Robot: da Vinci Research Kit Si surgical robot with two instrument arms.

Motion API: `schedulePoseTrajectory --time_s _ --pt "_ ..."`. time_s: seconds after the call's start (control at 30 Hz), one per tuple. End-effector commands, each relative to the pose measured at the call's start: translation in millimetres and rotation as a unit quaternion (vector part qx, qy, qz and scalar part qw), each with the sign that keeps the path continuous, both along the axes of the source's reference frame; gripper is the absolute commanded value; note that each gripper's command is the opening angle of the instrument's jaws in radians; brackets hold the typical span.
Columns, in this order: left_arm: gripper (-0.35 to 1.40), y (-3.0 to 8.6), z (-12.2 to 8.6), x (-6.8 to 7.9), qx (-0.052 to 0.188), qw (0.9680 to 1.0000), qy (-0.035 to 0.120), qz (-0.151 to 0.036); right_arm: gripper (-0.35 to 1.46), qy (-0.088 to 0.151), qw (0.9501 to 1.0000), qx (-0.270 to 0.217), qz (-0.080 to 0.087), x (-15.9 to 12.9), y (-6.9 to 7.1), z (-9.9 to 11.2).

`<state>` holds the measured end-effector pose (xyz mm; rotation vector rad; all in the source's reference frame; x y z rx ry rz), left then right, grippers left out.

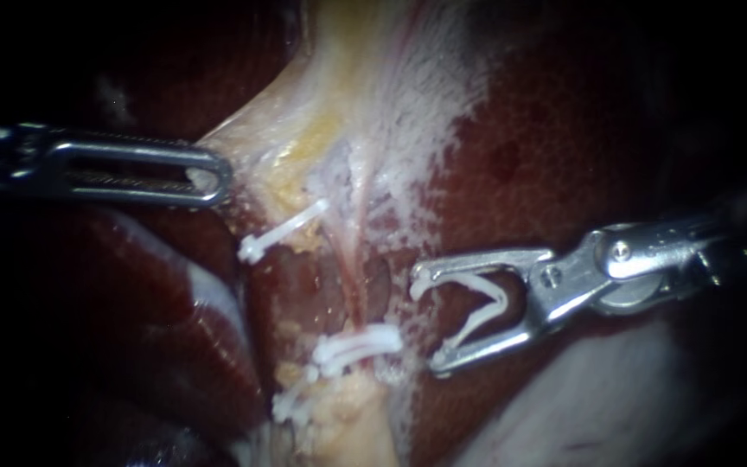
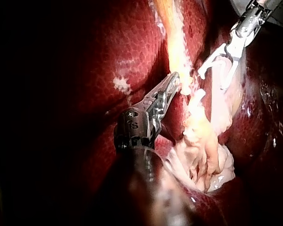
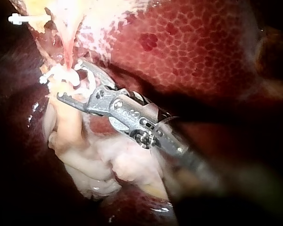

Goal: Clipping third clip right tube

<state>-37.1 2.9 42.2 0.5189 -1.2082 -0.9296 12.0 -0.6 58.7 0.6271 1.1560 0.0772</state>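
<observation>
The liver (image 1: pixel 546 156) fills the endoscope view; only your wrist views show the pale folded tissue (image 3: pixel 113 165) bunched under your right instrument (image 1: pixel 427 324). Your left instrument (image 1: pixel 209 177) grips the left edge of the pale sheet (image 1: pixel 365 104), jaws closed on it. The right instrument's wide jaws hold an open white clip (image 1: pixel 486 307) just right of the tube (image 1: pixel 354 259), not around it, near a set clip (image 1: pixel 358 344).

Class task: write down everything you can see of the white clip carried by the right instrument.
The clip is a white, plastic-looking V, wide open. Its two curved arms lie along the inner faces of the jaws of the right instrument, which hold it from both sides. Its hinge sits deep between them; its mouth faces the tube. It lies beside the tube, not around it. Whether its tips touch tissue is unclear.
</observation>
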Motion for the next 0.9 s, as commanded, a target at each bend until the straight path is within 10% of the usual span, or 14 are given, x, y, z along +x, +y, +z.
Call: schedulePoseTrajectory --time_s 0.03,0.9 --pt "-0.35 0.0 -0.1 0.0 -0.001 1.0000 0.000 0.000 0.60 -0.002 1.0000 0.002 0.002 0.2 0.1 0.0" --pt "-0.35 -1.2 -2.4 -0.5 -0.001 1.0000 -0.001 -0.006 0.58 -0.001 0.9998 0.016 -0.011 4.3 0.7 2.2"
